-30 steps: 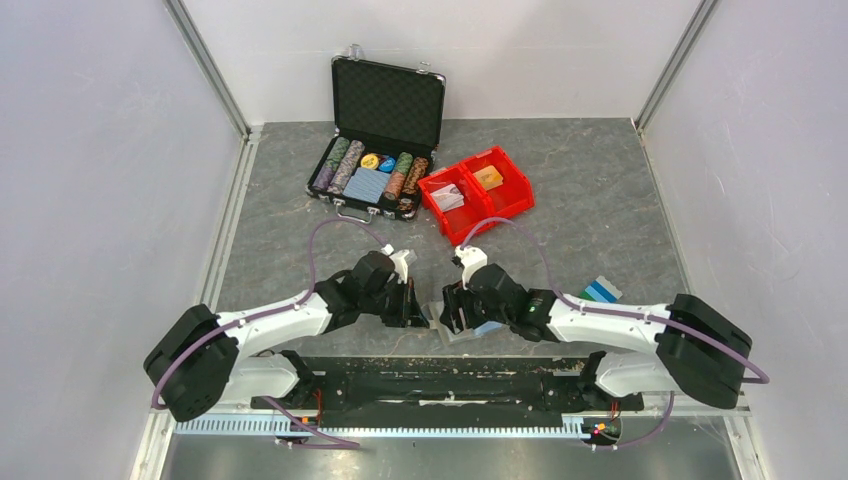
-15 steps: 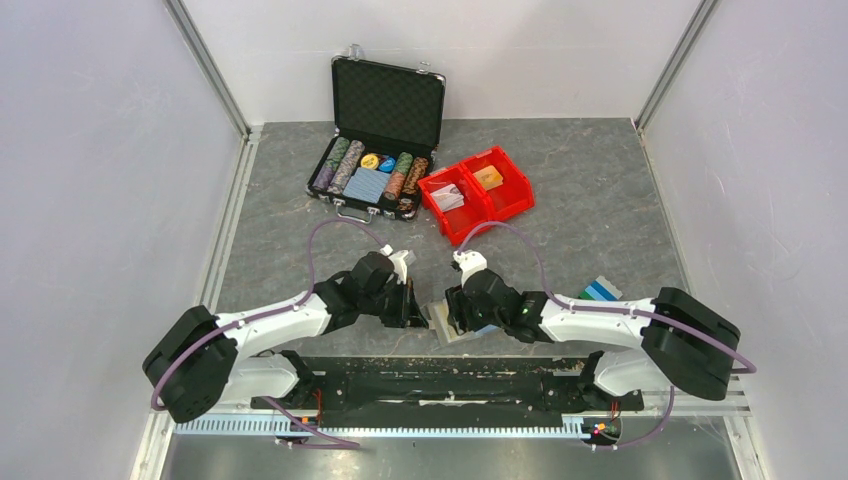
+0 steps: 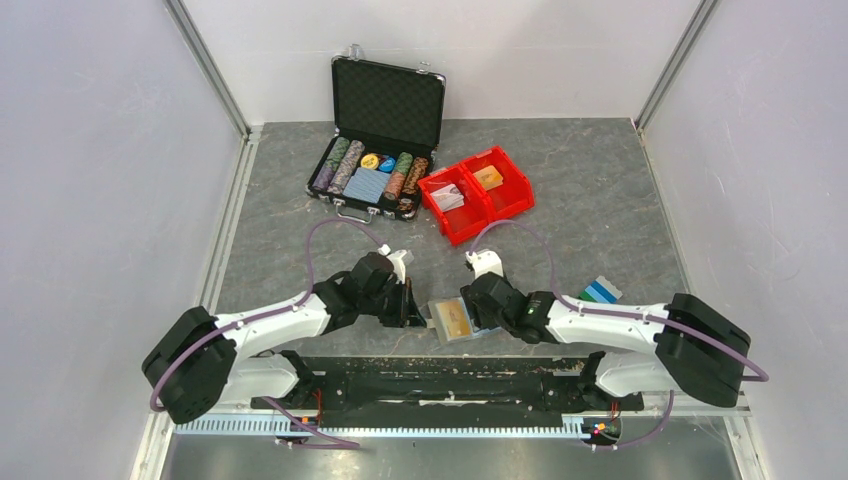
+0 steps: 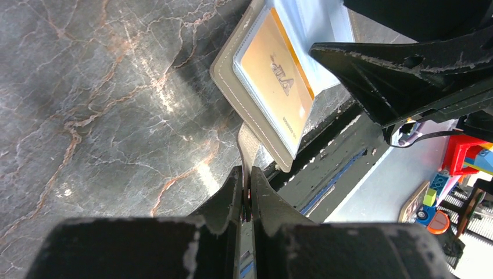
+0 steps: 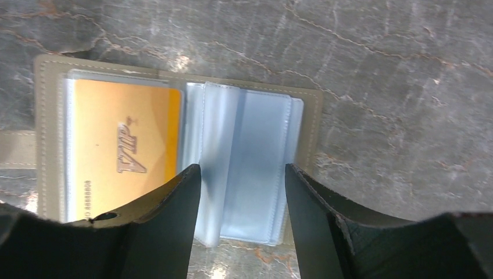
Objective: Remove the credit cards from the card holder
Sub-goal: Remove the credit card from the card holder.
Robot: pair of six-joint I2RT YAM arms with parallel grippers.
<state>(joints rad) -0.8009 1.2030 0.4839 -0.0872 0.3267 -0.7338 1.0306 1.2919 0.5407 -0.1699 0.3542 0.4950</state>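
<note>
The card holder [image 3: 440, 312] lies open at the table's near edge, grey rim [image 5: 46, 104] around clear bluish sleeves [image 5: 256, 151]. An orange-yellow credit card [image 5: 116, 145] marked VIP sits in its left pocket [image 4: 273, 87]. My left gripper [image 4: 246, 192] is shut on the holder's grey strap, left of the holder [image 3: 418, 315]. My right gripper [image 5: 242, 174] hovers open over the loose sleeves, its fingers on either side of them without touching [image 3: 472, 312]. Blue and teal credit cards [image 3: 601, 291] lie on the table to the right.
A black poker-chip case [image 3: 380, 150] stands open at the back, with two red bins [image 3: 475, 192] beside it. The black base rail [image 3: 440, 370] runs right in front of the holder's near edge. Walls close in the left and right sides.
The right gripper has pulled back to the right and narrowed a little. The holder now lies spread open with the orange card showing. The left gripper has kept its hold.
</note>
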